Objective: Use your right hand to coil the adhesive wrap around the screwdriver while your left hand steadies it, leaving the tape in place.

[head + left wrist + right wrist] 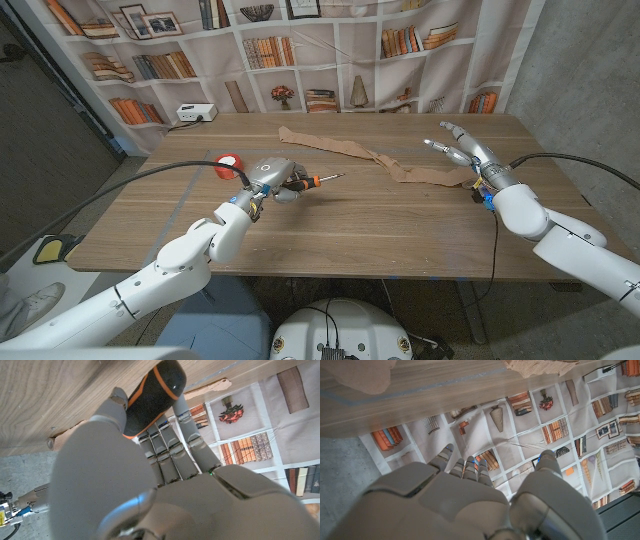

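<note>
We note the left hand (272,178) gripping the screwdriver (312,182) by its black-and-orange handle (152,396), held just above the wooden table (330,225), left of centre. Our read: it is lifted so the shaft stands free for wrapping. The screwdriver's long axis runs roughly level, the tip pointing toward the robot's right and a little away. The tan adhesive wrap (370,155) lies uncoiled in a long strip across the table's far middle, its nearer end beside the right hand (465,150). That hand hangs with fingers spread, holding nothing, seemingly poised to take the strip. A red-and-white roll (231,165) sits behind the left hand.
</note>
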Available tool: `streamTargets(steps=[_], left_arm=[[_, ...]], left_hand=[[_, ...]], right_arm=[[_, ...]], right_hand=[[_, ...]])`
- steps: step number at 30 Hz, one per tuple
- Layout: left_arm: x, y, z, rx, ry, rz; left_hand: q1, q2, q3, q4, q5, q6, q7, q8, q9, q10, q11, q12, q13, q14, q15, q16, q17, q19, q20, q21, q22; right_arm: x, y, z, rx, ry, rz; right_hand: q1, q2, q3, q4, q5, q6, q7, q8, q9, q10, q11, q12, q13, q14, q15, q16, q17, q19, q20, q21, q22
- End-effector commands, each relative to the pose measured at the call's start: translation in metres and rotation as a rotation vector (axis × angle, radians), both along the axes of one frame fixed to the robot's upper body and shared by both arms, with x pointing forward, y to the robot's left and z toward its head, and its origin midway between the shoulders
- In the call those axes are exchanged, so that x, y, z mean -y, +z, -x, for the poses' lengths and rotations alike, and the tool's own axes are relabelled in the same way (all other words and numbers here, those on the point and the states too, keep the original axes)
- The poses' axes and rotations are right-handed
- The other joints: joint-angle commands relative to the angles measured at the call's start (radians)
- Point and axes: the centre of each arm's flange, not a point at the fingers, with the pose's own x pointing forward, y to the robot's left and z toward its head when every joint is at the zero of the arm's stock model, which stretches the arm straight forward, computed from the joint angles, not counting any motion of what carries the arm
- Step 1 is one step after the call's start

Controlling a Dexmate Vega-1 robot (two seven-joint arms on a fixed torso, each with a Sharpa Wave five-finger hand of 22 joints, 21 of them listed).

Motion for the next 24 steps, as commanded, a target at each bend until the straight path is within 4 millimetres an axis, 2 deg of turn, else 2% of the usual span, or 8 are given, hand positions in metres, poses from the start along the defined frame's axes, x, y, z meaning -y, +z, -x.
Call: streamTargets(steps=[1,13,19,21,24], left_arm=[[0.0,0.0,0.003,-0.002,0.002,-0.004],[0.0,-0.001,0.003,-0.004,-0.001,-0.006],[0.0,-0.002,0.002,-0.007,0.002,-0.008],[0.0,-0.002,0.002,-0.008,0.003,-0.007],[0.0,-0.003,0.003,-0.01,0.004,-0.005]], left_hand=[[0.212,0.212,-0.001,0.005,0.006,0.015,0.016,0.059,0.067,0.014,0.002,-0.003,0.004,0.022,-0.011,0.0,0.005,0.015,-0.021,0.011,0.002],[0.213,0.21,-0.003,0.004,0.007,0.021,0.017,0.06,0.064,0.021,0.002,-0.007,0.005,0.032,-0.012,0.001,0.006,0.014,-0.021,0.026,-0.003],[0.214,0.208,-0.003,0.002,0.007,0.021,0.015,0.059,0.063,0.024,0.004,-0.008,0.004,0.031,-0.012,0.0,0.005,0.012,-0.021,0.029,-0.005],[0.215,0.208,-0.003,0.002,0.007,0.019,0.015,0.058,0.063,0.025,0.003,-0.009,0.004,0.032,-0.012,-0.001,0.005,0.011,-0.021,0.031,-0.005],[0.215,0.208,-0.003,0.002,0.007,0.019,0.015,0.058,0.062,0.025,0.002,-0.01,0.003,0.032,-0.012,-0.001,0.005,0.011,-0.021,0.033,-0.006]], right_arm=[[0.002,0.007,0.002,-0.002,-0.069,0.1],[0.007,0.009,-0.001,-0.047,-0.131,0.208],[0.01,0.012,-0.002,-0.058,-0.153,0.257],[0.011,0.014,-0.003,-0.069,-0.155,0.275],[0.012,0.017,-0.005,-0.079,-0.159,0.298]], right_hand=[[0.021,-0.001,0.008,-0.006,0.005,-0.005,0.002,0.003,0.003,-0.005,0.001,0.0,0.005,-0.021,-0.003,0.0,0.003,0.008,0.0,0.005,0.002],[0.053,-0.008,0.016,-0.008,0.006,-0.007,-0.001,0.004,0.003,-0.008,-0.001,0.0,0.005,-0.024,-0.004,-0.001,0.003,0.013,-0.001,0.005,0.002],[0.088,-0.017,0.023,-0.009,0.007,-0.01,-0.009,0.005,0.003,-0.008,-0.008,0.001,0.005,-0.025,-0.006,-0.001,0.002,-0.01,0.03,-0.004,0.002],[0.134,-0.025,0.035,-0.009,0.011,-0.06,-0.028,-0.01,0.003,-0.011,-0.01,0.001,0.005,-0.037,-0.005,-0.004,0.002,-0.025,0.033,-0.007,0.002],[0.156,-0.028,0.04,-0.008,0.013,-0.078,-0.031,-0.011,0.004,-0.015,-0.014,0.001,0.005,-0.05,-0.007,-0.008,0.002,-0.037,0.034,-0.009,0.002]])
